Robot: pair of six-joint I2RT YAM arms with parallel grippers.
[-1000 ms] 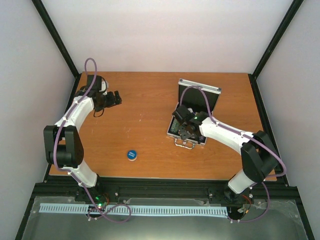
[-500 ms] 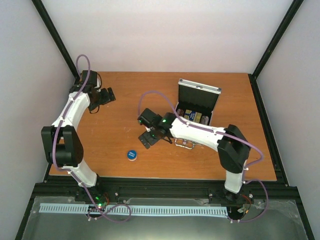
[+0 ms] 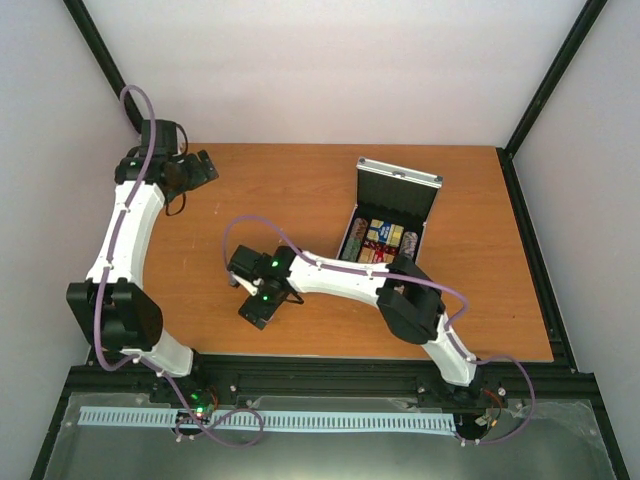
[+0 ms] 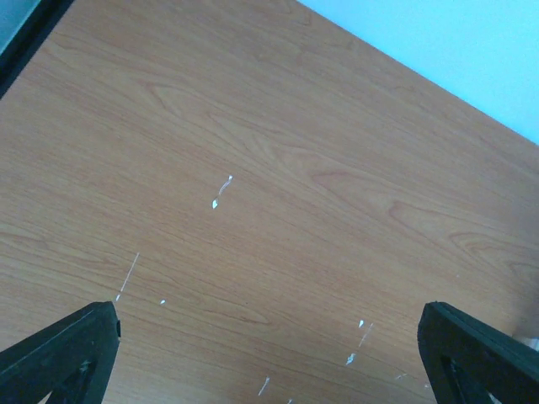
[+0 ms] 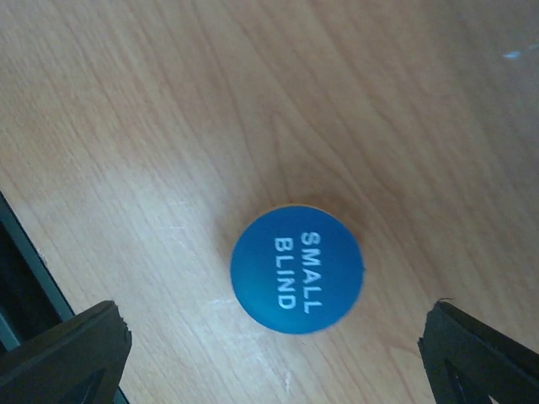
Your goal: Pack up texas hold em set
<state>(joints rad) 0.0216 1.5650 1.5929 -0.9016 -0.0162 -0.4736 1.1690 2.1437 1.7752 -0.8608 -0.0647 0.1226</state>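
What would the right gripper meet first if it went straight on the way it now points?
Probably the blue disc on the table, centred below the open right gripper; the gap is unclear.

Right tool (image 3: 258, 306) left case (image 3: 398, 196), now over disc (image 5: 296, 269).

The left arm (image 3: 120, 235) reaches up the left side to the far-left corner, where the left gripper (image 3: 196, 168) points right with its fingers spread wide. The right arm (image 3: 340, 272) folds across to the left, and the right gripper (image 3: 258, 308) points downward near the middle, its fingers also wide apart.
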